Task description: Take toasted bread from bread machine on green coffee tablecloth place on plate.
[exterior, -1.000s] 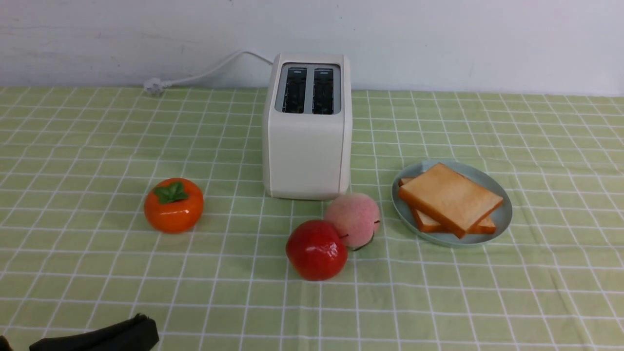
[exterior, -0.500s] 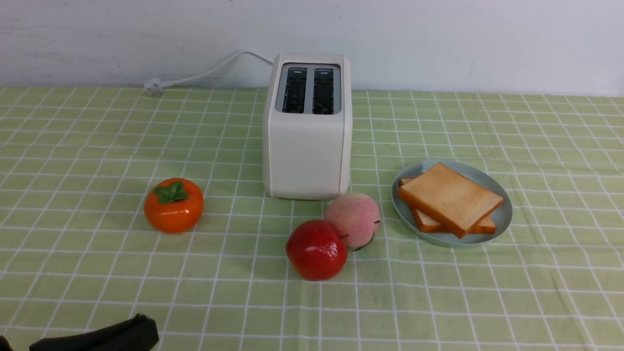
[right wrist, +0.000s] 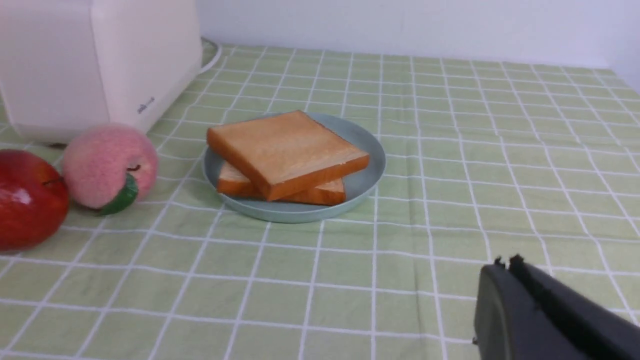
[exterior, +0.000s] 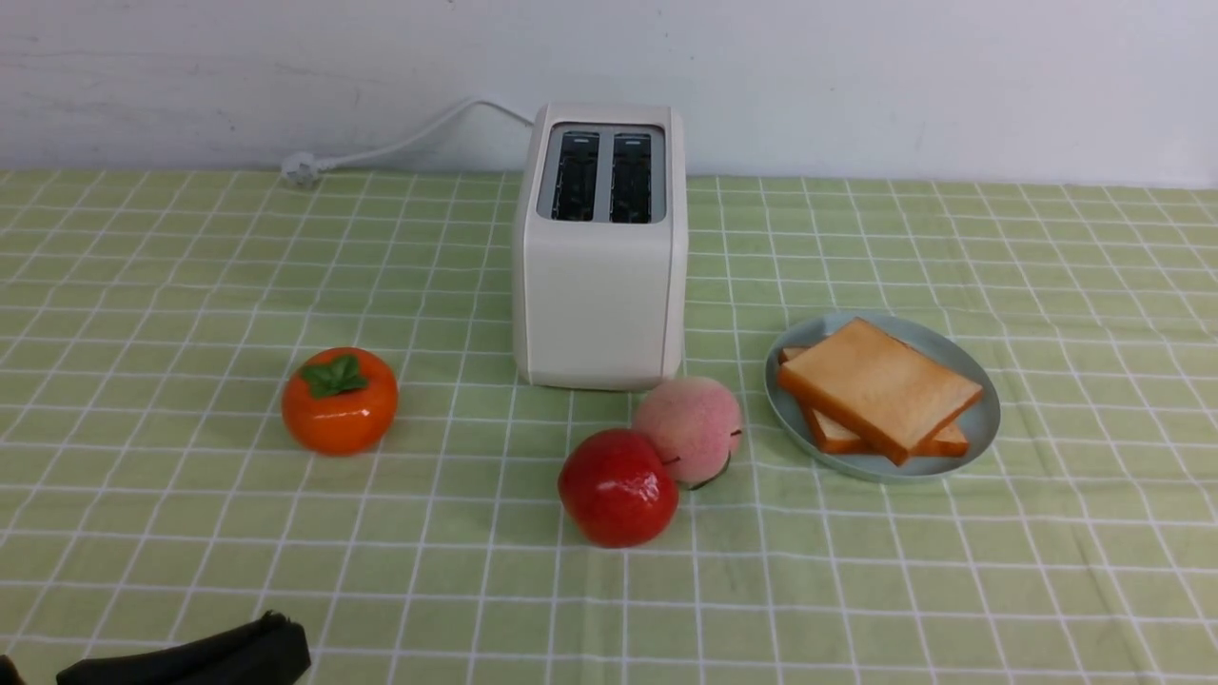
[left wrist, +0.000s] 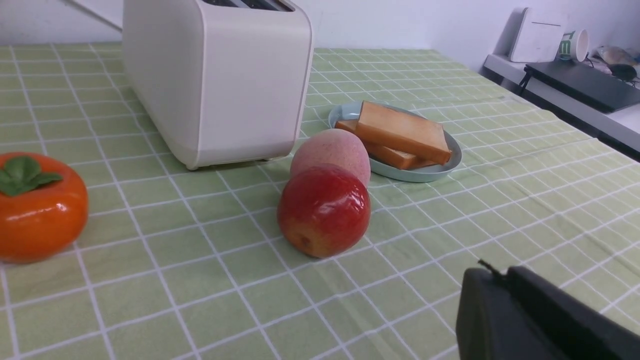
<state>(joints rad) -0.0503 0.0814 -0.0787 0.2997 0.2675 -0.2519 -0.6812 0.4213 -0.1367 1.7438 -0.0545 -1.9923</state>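
Two slices of toasted bread (exterior: 877, 385) lie stacked on the pale blue-green plate (exterior: 980, 419), right of the cream-white bread machine (exterior: 599, 285), whose two dark slots look empty. All stand on the green coffee tablecloth (exterior: 190, 533). The plate (right wrist: 372, 160) and bread (right wrist: 285, 150) also show in the right wrist view, and the bread (left wrist: 402, 132) in the left wrist view. My left gripper (exterior: 285, 636) rests shut at the near left edge, holding nothing. In its wrist view my right gripper (right wrist: 505, 265) is shut and empty, high over the cloth well short of the plate.
An orange persimmon (exterior: 339, 400) sits left of the toaster. A red apple (exterior: 617, 487) and a pink peach (exterior: 689, 428) lie touching just in front of it, beside the plate. The toaster's white cord (exterior: 400, 143) runs back left along the wall.
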